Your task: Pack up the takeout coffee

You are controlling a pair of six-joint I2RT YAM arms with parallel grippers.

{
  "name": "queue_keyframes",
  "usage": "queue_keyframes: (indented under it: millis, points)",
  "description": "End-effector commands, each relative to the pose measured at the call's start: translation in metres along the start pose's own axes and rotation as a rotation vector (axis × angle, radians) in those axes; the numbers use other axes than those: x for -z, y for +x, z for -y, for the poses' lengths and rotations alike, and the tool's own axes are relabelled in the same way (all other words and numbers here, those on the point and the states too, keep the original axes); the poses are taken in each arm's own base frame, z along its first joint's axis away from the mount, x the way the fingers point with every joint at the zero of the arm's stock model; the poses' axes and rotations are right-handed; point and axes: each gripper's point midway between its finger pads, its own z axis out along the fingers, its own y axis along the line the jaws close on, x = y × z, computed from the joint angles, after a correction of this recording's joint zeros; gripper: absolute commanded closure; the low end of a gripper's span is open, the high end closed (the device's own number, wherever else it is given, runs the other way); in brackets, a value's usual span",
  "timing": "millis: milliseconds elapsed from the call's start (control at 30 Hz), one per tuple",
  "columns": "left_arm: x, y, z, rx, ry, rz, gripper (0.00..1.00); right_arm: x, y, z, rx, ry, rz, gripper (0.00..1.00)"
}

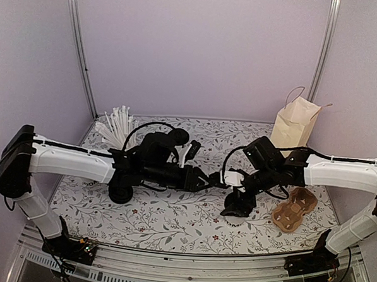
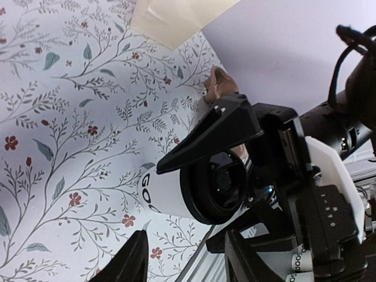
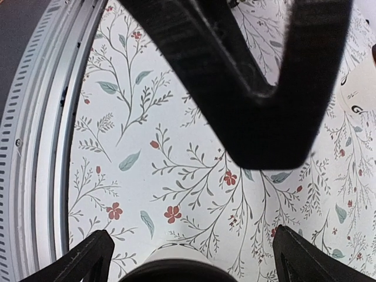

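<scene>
The takeout coffee, a white cup (image 2: 164,191) with dark lettering and a black lid (image 2: 212,187), stands upright on the floral table. My right gripper (image 1: 237,208) reaches down over it with one finger on each side. In the left wrist view the upper finger (image 2: 217,132) touches the cup and the lower one stands slightly off the lid. In the right wrist view the lid (image 3: 170,273) sits between the wide-apart fingers of the right gripper (image 3: 192,235). My left gripper (image 1: 214,180) is open and empty just left of the cup, with its own fingertips (image 2: 132,258) low in its view.
A tan paper bag (image 1: 295,124) stands at the back right. A brown cardboard cup carrier (image 1: 294,210) lies right of the right gripper. A cup of white sticks (image 1: 116,128) is at the back left. Lettered lidless cups (image 3: 358,88) lie nearby. The table's front rail (image 3: 41,147) is close.
</scene>
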Motion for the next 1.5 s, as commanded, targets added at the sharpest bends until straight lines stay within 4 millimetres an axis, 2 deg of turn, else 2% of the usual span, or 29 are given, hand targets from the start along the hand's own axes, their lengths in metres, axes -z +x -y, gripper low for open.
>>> queue_keyframes:
  millis: [0,167,233,333,433,533,633,700,967,1067,1233,1467]
  points:
    - [0.011,-0.01,0.011,-0.08,-0.002,0.062,0.52,0.016,-0.018,-0.006,-0.014,-0.042,0.047,0.01]
    - [0.018,-0.008,0.012,-0.117,-0.007,0.077,0.49,0.025,-0.028,-0.013,-0.012,-0.081,0.075,0.01]
    - [0.021,-0.007,0.013,-0.151,-0.011,0.083,0.47,0.037,-0.036,-0.013,-0.011,-0.089,0.1,0.01]
    - [0.025,-0.005,0.014,-0.202,-0.018,0.083,0.44,0.062,-0.046,-0.003,-0.025,-0.074,0.142,0.01]
    - [0.028,-0.006,0.017,-0.273,-0.03,0.088,0.42,0.082,-0.035,0.015,-0.066,-0.029,0.14,0.01]
    - [0.029,-0.008,0.021,-0.314,-0.032,0.089,0.42,0.09,-0.006,0.026,-0.116,0.023,0.089,0.01]
    - [0.027,-0.008,0.023,-0.332,-0.029,0.084,0.41,0.088,0.022,0.026,-0.151,0.047,0.023,0.01]
    - [0.023,-0.007,0.024,-0.34,-0.025,0.075,0.41,0.086,0.033,0.02,-0.169,0.045,0.001,0.01]
    - [0.012,-0.001,0.022,-0.344,-0.021,0.049,0.4,0.071,0.059,0.008,-0.2,0.012,-0.06,0.01]
    - [0.013,-0.001,0.019,-0.343,-0.028,0.053,0.4,0.067,0.059,0.009,-0.199,0.003,-0.057,0.01]
    - [0.016,0.002,0.014,-0.337,-0.044,0.057,0.4,0.069,0.045,0.013,-0.167,0.008,-0.02,0.01]
    - [0.019,0.001,0.006,-0.328,-0.074,0.073,0.4,0.058,0.034,0.003,-0.085,0.007,-0.053,0.05]
